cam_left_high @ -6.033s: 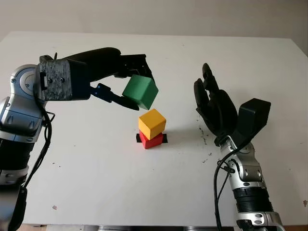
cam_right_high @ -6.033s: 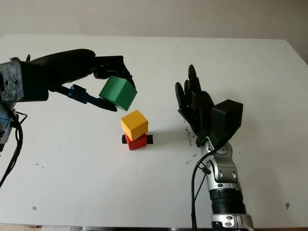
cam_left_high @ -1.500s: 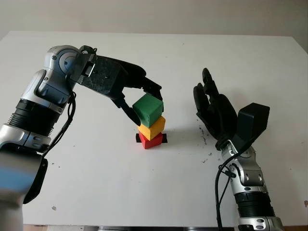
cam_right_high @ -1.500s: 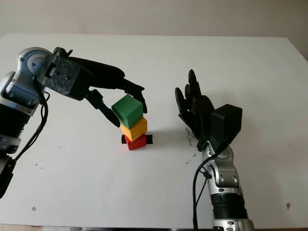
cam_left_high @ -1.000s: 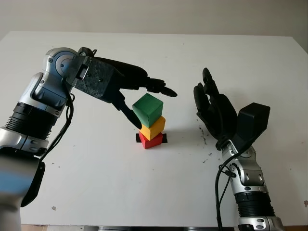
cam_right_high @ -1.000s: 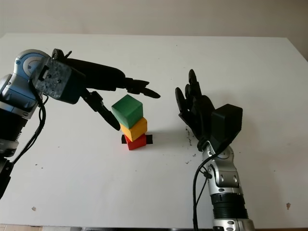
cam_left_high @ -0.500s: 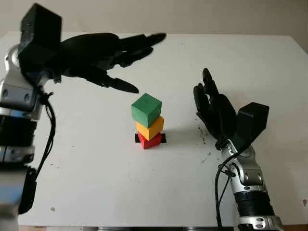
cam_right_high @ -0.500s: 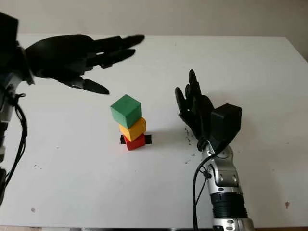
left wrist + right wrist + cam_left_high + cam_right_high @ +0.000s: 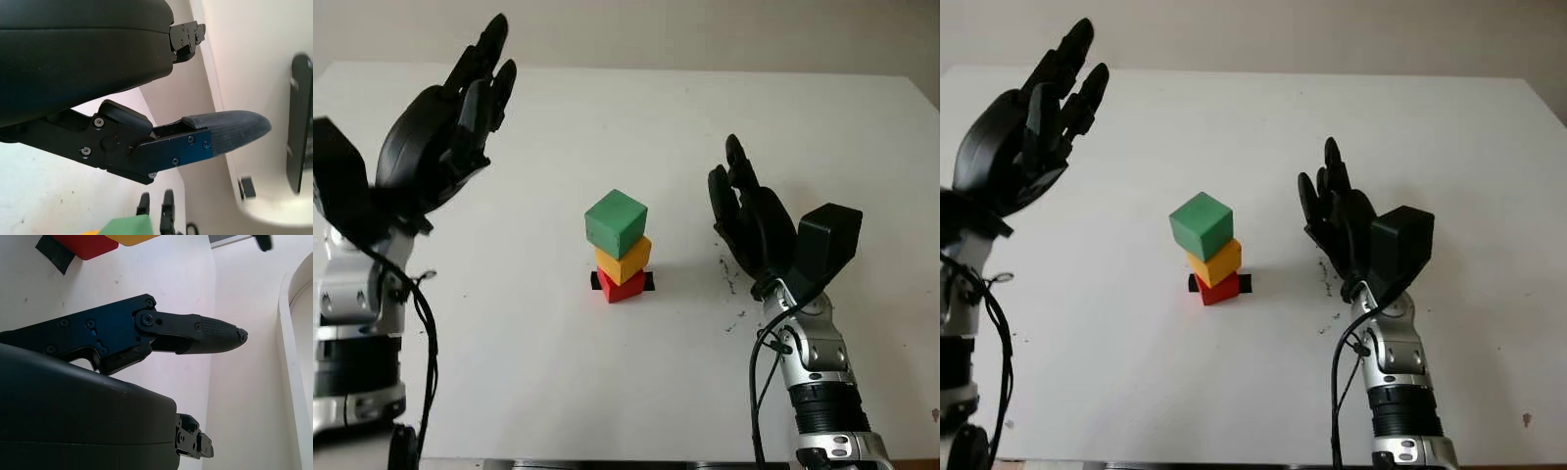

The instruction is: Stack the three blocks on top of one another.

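A green block (image 9: 616, 222) sits on a yellow block (image 9: 624, 261), which sits on a red block (image 9: 621, 286), forming one stack on a black tape mark (image 9: 647, 281) at the table's middle. The green block is turned a little against the yellow one. My left hand (image 9: 445, 132) is open, raised at the left, well away from the stack. My right hand (image 9: 749, 215) is open and upright to the right of the stack, palm facing it. The right wrist view catches the red block (image 9: 85, 245) and yellow block (image 9: 137, 239); the left wrist view catches the green block (image 9: 124, 226).
The white table (image 9: 636, 392) carries a few small dark specks near my right hand (image 9: 1337, 220). Its far edge meets a pale wall.
The left hand released the green block on top of the yellow one, then pulled back to the left and rose with fingers pointing up. The right hand stayed still.
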